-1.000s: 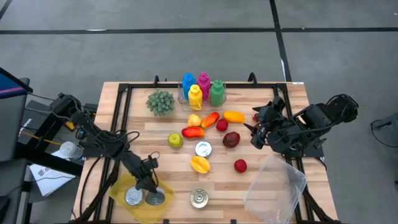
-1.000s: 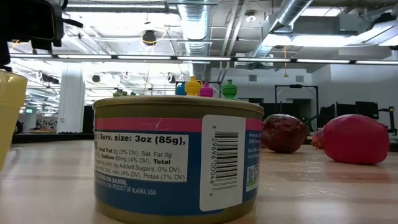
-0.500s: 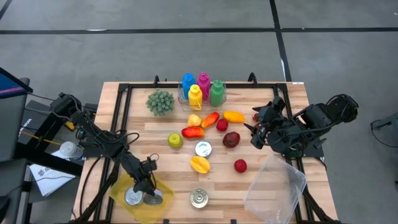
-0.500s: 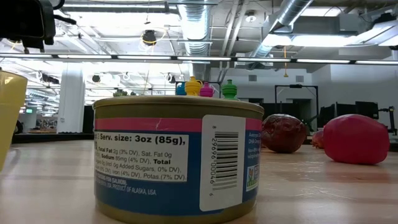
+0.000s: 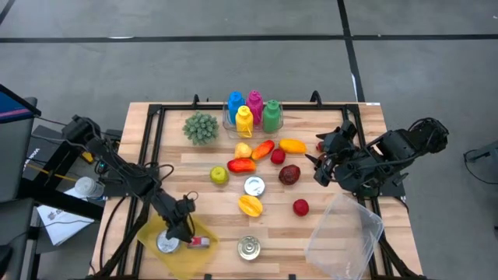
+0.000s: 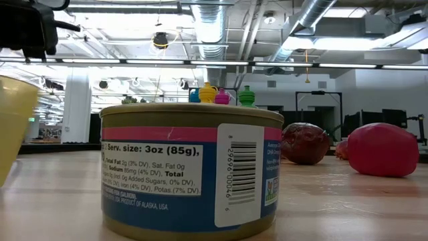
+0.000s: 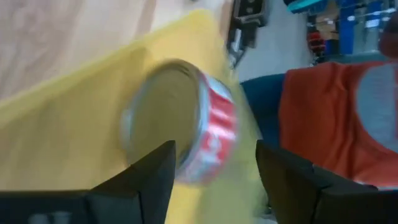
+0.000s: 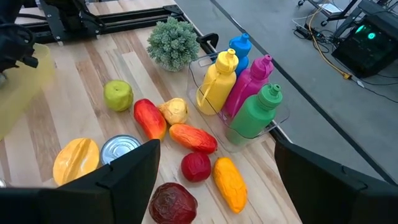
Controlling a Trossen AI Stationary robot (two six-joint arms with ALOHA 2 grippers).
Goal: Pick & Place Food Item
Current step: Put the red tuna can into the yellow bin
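I am at the letting-go step, I think. My left gripper (image 5: 185, 230) is over the yellow bin (image 5: 152, 235) at the near left corner of the table (image 5: 342, 124), and its two fingers (image 7: 140, 180) stand apart with nothing squeezed between them. Just past the fingertips is a red can (image 7: 186, 127), tipped over on its side and blurry, so I judge it is dropping or rolling on the yellow floor of the bin. From above I see that can (image 5: 199, 242) lying just beside the gripper, on the side toward the middle of the table, and a second silver can (image 5: 166, 245) sits in the bin right under the gripper's near side. So the food item is in the bin, not in my grip. Next I would lift the left gripper straight up with the fingers apart, so it does not bump either can. Then I would go for the next thing; the closest one is the loose tin (image 5: 249, 249) on the wood, further out on the same side as the red can. My right gripper (image 5: 321, 167) waits far across the table with its fingers wide and empty; fruit and a rack of bottles (image 8: 245, 96) lie in front of it.
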